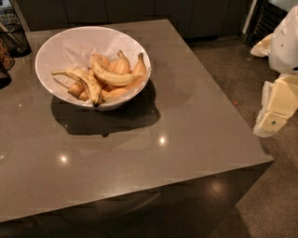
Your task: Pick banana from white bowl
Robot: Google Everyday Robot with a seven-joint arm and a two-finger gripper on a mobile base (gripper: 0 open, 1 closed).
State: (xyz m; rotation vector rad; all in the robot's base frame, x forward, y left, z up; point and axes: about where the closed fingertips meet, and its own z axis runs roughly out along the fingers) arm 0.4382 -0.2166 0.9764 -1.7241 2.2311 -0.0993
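Note:
The white bowl (60, 49) stands on the back left of the grey-brown table (186, 121). It holds several bananas. The banana (109, 75), plump, yellow and brown-speckled, lies on top of the pile, curving from upper left to right. A thinner dark-streaked banana (88, 83) with a long pale stem lies to its left. Smooth orange-tinted bananas (124, 65) lie behind and under it. My gripper (275, 109), a cream and white part of the arm, is at the right edge of the view, off the table and far to the right of the bowl.
A black wire basket (15, 38) and other dark items stand at the table's far left. Dark cabinets (139, 9) run behind the table. The table's right edge and front edge drop to a speckled floor (242, 69).

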